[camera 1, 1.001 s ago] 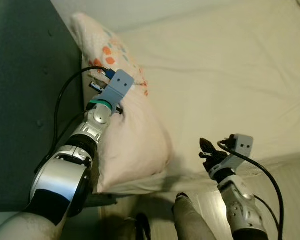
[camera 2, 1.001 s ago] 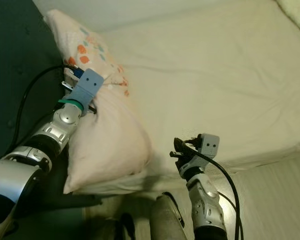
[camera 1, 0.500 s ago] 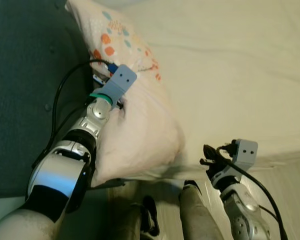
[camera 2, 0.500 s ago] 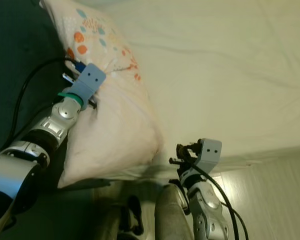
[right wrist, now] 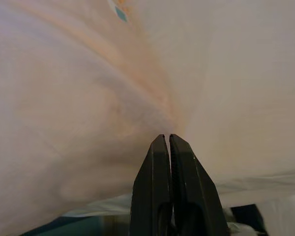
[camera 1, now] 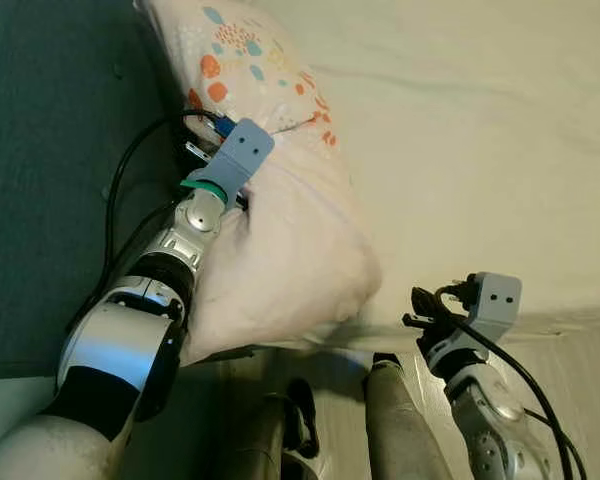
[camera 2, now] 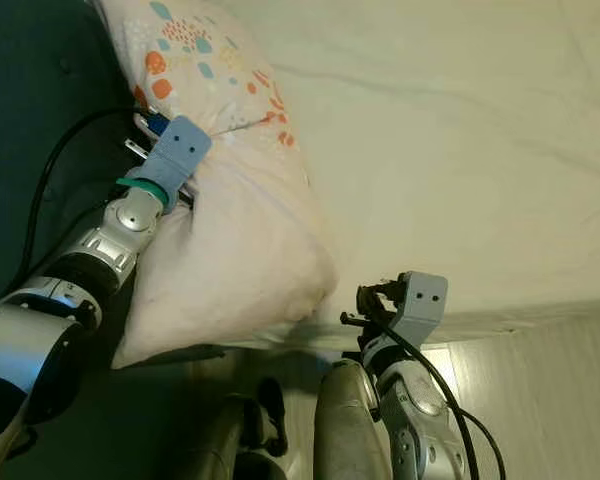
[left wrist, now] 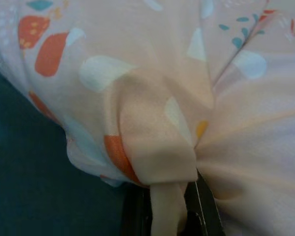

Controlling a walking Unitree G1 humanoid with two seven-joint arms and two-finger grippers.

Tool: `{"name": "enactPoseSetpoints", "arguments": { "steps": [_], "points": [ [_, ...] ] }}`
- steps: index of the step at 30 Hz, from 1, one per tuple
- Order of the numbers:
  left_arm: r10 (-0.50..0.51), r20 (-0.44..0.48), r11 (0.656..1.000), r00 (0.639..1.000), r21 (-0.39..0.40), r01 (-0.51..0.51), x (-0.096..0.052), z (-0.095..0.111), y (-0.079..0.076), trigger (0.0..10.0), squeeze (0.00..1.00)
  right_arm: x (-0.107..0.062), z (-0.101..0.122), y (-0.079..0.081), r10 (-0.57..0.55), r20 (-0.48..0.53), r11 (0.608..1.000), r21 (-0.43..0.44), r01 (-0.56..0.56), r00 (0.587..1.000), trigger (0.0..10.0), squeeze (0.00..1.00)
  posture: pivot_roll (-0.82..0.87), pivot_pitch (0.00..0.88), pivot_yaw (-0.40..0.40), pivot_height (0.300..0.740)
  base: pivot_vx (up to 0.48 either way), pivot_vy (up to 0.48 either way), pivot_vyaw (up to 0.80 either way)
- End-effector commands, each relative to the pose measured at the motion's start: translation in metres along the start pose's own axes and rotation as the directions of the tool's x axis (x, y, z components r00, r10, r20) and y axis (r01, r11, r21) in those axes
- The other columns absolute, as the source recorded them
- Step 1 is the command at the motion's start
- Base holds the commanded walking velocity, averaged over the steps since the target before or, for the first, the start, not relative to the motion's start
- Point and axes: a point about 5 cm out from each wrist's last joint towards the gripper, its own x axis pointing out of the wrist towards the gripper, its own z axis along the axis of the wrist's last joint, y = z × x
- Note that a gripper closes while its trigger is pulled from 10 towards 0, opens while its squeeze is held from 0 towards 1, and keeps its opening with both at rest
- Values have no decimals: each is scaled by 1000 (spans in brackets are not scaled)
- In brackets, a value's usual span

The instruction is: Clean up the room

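A pale pink pillow (camera 1: 280,250) with orange and teal spots lies along the bed's left edge, against a dark teal headboard (camera 1: 50,150). My left gripper (left wrist: 168,206) is shut on a bunched fold of the pillow's cover on the side facing the headboard; its blue wrist mount (camera 1: 238,160) shows above the pillow. At the bed's front edge my right gripper (camera 1: 420,305) is shut with nothing between its fingers (right wrist: 157,162). It points at the pillow's near corner, a short way off.
The cream bed sheet (camera 1: 480,120) stretches to the right of the pillow. Light wooden floor (camera 1: 580,380) shows at lower right. My own legs (camera 1: 400,430) stand close to the bed's edge. Black cables run along both arms.
The camera has shifted, so the whole scene sits differently in the picture. The left gripper keeps hold of the pillow, whose near corner now lies closer to the shut right gripper.
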Motion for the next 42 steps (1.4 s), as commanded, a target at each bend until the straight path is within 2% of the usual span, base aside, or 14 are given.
{"name": "enactPoseSetpoints", "arguments": {
  "steps": [1,3,5,9,11,15,20,24,30,31,32,33,38,42],
  "points": [
    [-71,-60,997,996,-27,69,-9,-20,-17,10000,0,-5,-8,-2,-26,-44,1000,-9,25,999,10000,0,-373,412,256,665,0,0,0],
    [-71,-60,997,996,-27,69,-9,-20,-17,10000,0,-5,-8,-2,-26,-44,1000,-9,25,999,10000,0,-373,412,256,665,0,0,0],
    [-139,6,990,990,-29,139,-8,-8,-32,10000,0,-5,-6,-7,-68,-40,997,-31,67,997,10000,0,-378,420,253,655,0,0,0],
    [-172,41,985,984,-21,173,-8,0,-40,10000,0,-5,-4,-9,-88,-36,995,-41,86,996,10000,0,-378,420,253,650,0,0,0],
    [-237,139,970,961,-24,243,-7,25,-59,10000,0,-6,1,-15,-140,-21,989,-54,139,990,10000,0,-387,428,250,640,0,0,0],
    [-254,179,964,950,-38,265,-7,35,-65,10000,0,-6,3,-17,-155,-17,986,-59,154,988,10000,0,-387,428,250,635,0,0,0],
    [-297,356,940,886,-52,337,-8,87,-86,10000,0,-8,9,-19,-179,21,981,-66,180,984,10000,0,-386,430,254,630,0,0,-104],
    [-289,411,944,865,-29,329,-8,106,-88,10000,0,-7,9,-16,-186,19,980,-69,187,982,10000,0,-380,431,257,630,0,0,0],
    [-237,403,965,884,-6,261,-4,113,-81,10000,0,-7,11,-13,-188,26,980,-58,190,982,10000,0,-381,432,260,630,0,0,0],
    [-221,398,970,891,-7,244,-2,114,-78,10000,416,-7,11,-13,-187,27,980,-56,189,982,10000,0,-381,433,261,630,0,0,0],
    [-207,396,974,895,-6,228,-1,115,-76,10000,682,-7,12,-13,-186,29,981,-55,187,982,10000,0,-381,433,262,630,0,0,0],
    [-193,395,977,898,-8,213,0,117,-73,10000,1000,-7,12,-12,-182,29,982,-54,184,983,10000,0,-381,432,263,630,0,0,0],
    [-118,387,986,915,-67,155,6,128,-57,10000,1000,-6,13,-9,-170,35,984,-47,171,985,10000,0,-381,429,266,630,0,0,0],
    [-75,364,993,928,-61,104,10,131,-48,10000,1000,-5,14,-6,-163,41,985,-41,165,986,10000,0,-385,427,272,630,0,0,0]
  ]
}}
